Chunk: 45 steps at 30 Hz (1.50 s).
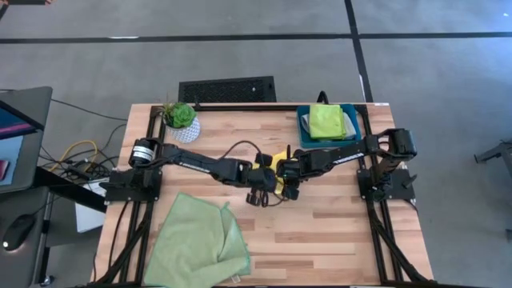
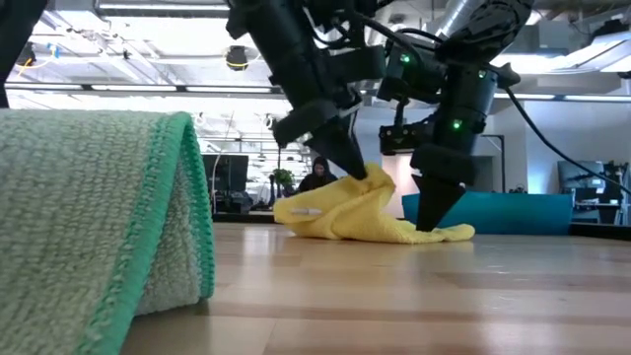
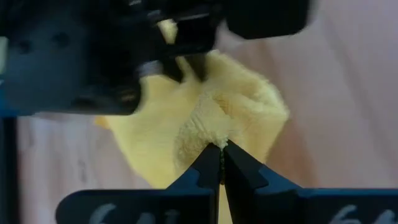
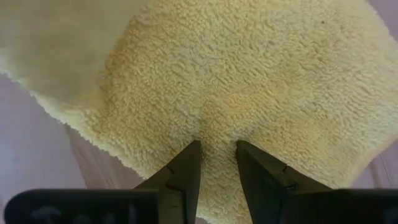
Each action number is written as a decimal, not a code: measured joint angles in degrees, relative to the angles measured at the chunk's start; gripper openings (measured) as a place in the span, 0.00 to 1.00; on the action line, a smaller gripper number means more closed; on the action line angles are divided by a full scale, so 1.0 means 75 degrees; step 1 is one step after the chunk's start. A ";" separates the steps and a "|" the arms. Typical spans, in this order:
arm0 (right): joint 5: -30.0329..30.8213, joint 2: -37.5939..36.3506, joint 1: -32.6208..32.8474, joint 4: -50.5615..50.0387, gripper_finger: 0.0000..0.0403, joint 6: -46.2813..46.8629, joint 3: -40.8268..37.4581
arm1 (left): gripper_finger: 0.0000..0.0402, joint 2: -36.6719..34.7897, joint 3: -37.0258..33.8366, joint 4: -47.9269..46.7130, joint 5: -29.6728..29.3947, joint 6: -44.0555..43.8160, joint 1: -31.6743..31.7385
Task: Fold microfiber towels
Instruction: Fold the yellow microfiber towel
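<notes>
The yellow towel (image 2: 355, 219) lies crumpled at the table's middle, mostly under both grippers in the high view (image 1: 278, 162). My left gripper (image 3: 221, 146) is shut on a raised fold of it and also shows in the low view (image 2: 370, 176). My right gripper (image 4: 217, 144) stands point-down on the towel's right part (image 2: 431, 225), with its fingers part open on the cloth. The large pale green towel (image 1: 196, 240) lies spread at the front left. The lime green towel (image 1: 326, 122) lies in the teal tray (image 1: 302, 120). My left gripper pinches a raised fold of the yellow towel (image 3: 216, 132) between its two fingertips, slanting down from the table's left. The fold stands up as a peak (image 2: 367, 185) and the rest of the towel lies on the table. My right gripper has its fingertips part open around a small pucker of the towel's surface (image 4: 217, 124), from above, pointing down. That part of the towel (image 2: 449, 234) lies flat on the table.
A small potted plant (image 1: 180, 116) stands at the far left. The teal tray stands at the far right. The pale green towel's rolled edge (image 2: 187, 217) fills the near left of the low view. Bare wood (image 1: 336, 232) lies at the front right.
</notes>
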 joint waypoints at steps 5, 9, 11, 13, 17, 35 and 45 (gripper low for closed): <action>-0.0007 -0.0002 -0.0008 0.0035 0.32 -0.0005 0.0000 | 0.00 -0.0003 0.0000 0.0303 0.0008 0.0864 0.0295; 0.0000 -0.0012 -0.0011 0.0059 0.32 -0.0006 0.0000 | 0.00 -0.0003 -0.0003 0.0554 0.0061 0.1832 0.0405; 0.0006 -0.0009 0.0002 0.0051 0.32 -0.0094 0.0000 | 0.00 -0.0003 -0.0003 0.0554 0.0058 0.2071 0.0427; 0.0153 -0.0013 0.0038 0.0047 0.32 -0.0149 0.0000 | 0.00 -0.0003 -0.0003 0.0551 0.0061 0.2089 0.0434; 0.0665 -0.0317 0.0074 -0.0072 0.32 -0.0141 -0.0001 | 0.00 -0.0029 0.0003 0.0497 -0.0017 0.2090 0.0453; 0.0959 -0.1910 0.0489 0.0020 0.32 -0.0219 -0.0003 | 0.00 -0.0061 0.0020 0.0600 -0.0248 0.1877 0.0603; 0.0987 -0.1392 0.0402 0.0502 0.32 -0.0425 -0.0003 | 0.00 -0.0041 -0.0017 0.0387 -0.0237 0.1828 0.0593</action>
